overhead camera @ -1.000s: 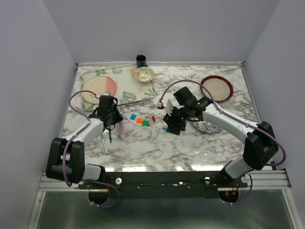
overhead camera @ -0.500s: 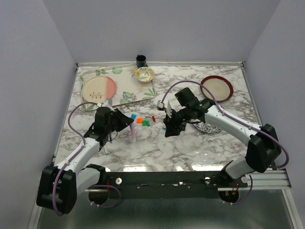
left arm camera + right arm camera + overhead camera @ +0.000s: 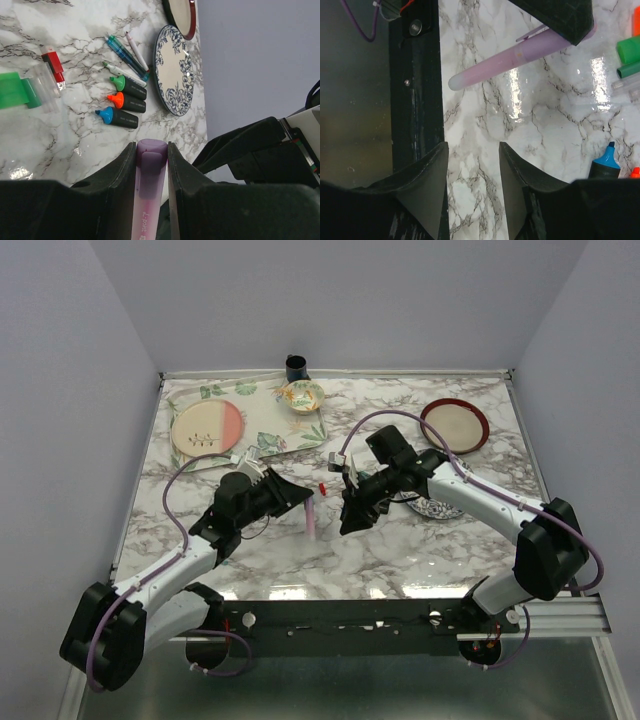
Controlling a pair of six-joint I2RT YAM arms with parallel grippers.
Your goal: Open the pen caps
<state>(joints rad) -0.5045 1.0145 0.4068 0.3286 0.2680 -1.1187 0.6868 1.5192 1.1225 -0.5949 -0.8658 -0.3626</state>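
moved: purple pen (image 3: 311, 515), carried toward the middle by the left gripper (image 3: 151, 147)
left gripper: squeezing the purple pen
right gripper (image 3: 472, 146): spread apart, empty

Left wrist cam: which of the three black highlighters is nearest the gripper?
The blue-tipped highlighter, at the row's end by the left gripper; the orange-tipped one lies next, the green-tipped one farthest.

Both arms reach in over the table's middle, wrists turned toward each other. The left gripper (image 3: 290, 496) pinches a pale purple pen (image 3: 150, 165) between its 2 fingers. The right gripper (image 3: 351, 517) has its jaws apart, holding nothing.
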